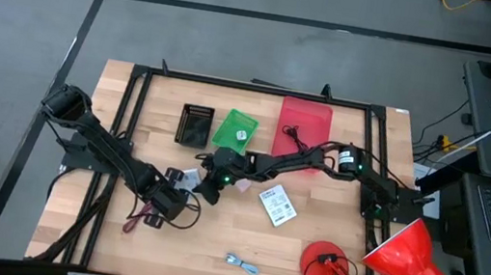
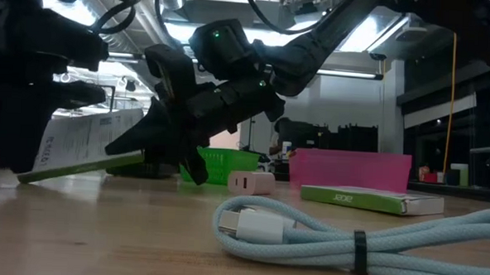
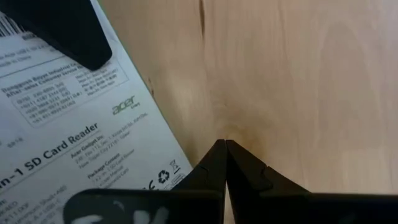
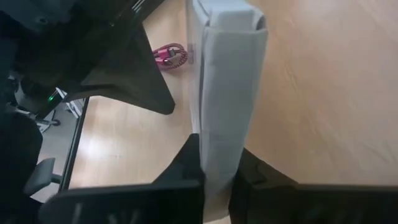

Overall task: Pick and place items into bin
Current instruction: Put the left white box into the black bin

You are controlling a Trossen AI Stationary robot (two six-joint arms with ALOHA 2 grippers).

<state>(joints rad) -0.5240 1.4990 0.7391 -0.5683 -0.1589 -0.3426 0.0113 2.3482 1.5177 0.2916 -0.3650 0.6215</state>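
Note:
My right gripper (image 1: 205, 176) is shut on a white printed packet (image 1: 186, 179) near the table's middle. The low view shows this packet (image 2: 87, 147) tilted, its lower end near the table. My left gripper (image 1: 172, 195) is shut, its tips (image 3: 225, 146) down at the wood beside the packet's edge (image 3: 155, 118). A second packet (image 1: 276, 205) lies flat to the right. A small white piece (image 2: 251, 183) rests on the table, as do a blue-white cord (image 1: 242, 264) near the front and a red cord (image 1: 138, 219) by the left arm. My right gripper pinches the packet between its two fingers across its thin side (image 4: 219, 146). The packet stands edge-on between the fingers (image 4: 186, 163) and reaches away from them. It is tilted, its raised end at the fingers (image 2: 158, 146) and its lower end (image 2: 29, 176) near the table. My left gripper's shut fingers (image 3: 205, 168) stand right at the packet's edge; I cannot tell whether they touch it.
A black bin (image 1: 195, 125), a green bin (image 1: 228, 125) and a red bin (image 1: 303, 127) stand in a row at the far side. A red desk lamp (image 1: 412, 265) stands at the front right corner. The two arms are close together.

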